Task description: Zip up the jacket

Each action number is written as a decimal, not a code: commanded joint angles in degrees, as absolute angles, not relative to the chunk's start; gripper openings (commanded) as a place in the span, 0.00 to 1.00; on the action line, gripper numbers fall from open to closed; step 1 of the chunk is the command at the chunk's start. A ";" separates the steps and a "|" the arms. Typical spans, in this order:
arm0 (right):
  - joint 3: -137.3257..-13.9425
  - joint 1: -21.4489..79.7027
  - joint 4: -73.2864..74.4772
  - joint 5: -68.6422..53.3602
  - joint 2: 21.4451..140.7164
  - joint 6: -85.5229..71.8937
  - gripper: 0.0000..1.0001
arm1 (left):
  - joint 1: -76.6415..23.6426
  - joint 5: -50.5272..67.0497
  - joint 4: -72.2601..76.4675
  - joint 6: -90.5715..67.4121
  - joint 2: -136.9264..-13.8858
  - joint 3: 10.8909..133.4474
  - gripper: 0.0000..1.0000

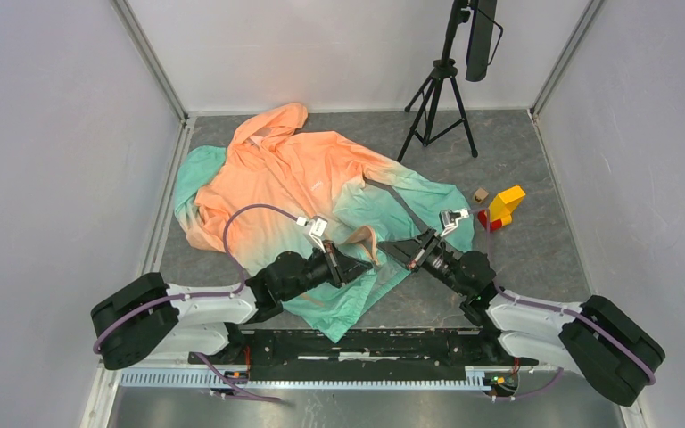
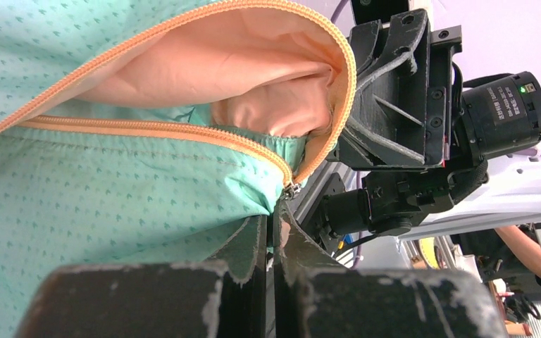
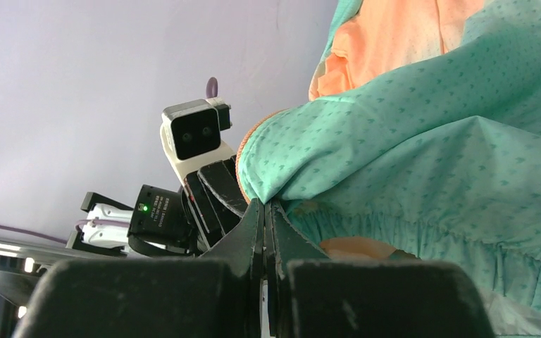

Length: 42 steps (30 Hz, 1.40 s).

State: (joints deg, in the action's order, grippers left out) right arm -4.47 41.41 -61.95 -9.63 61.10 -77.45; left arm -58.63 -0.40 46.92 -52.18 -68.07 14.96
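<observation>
The jacket lies spread on the grey floor, orange at the hood, teal at the hem. My left gripper is shut on the teal hem at the bottom end of the orange zipper, lifting a fold there. In the left wrist view the jaws pinch the fabric edge just under the zipper's metal end. My right gripper faces it from the right and is shut on the other teal hem edge. The two grippers are close together, tips almost touching.
A black tripod stands at the back right. A yellow and red block and a small wooden cube lie to the right of the jacket. Grey walls enclose the floor on three sides.
</observation>
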 commanded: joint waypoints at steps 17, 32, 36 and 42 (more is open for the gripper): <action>-5.15 43.42 -67.56 -2.00 62.85 -84.00 0.00 | -58.97 -0.26 55.42 -55.12 -70.58 13.09 0.02; -16.46 41.20 -27.26 -13.95 62.97 -49.67 0.00 | -58.95 -8.35 25.60 -55.46 -59.72 14.40 0.02; -20.89 41.13 -8.68 -15.01 62.62 -32.14 0.01 | -58.80 -9.89 14.76 -53.80 -57.99 15.99 0.02; -31.35 43.04 17.76 -9.52 66.58 -13.44 0.36 | -58.81 -8.79 14.01 -53.99 -58.86 15.38 0.02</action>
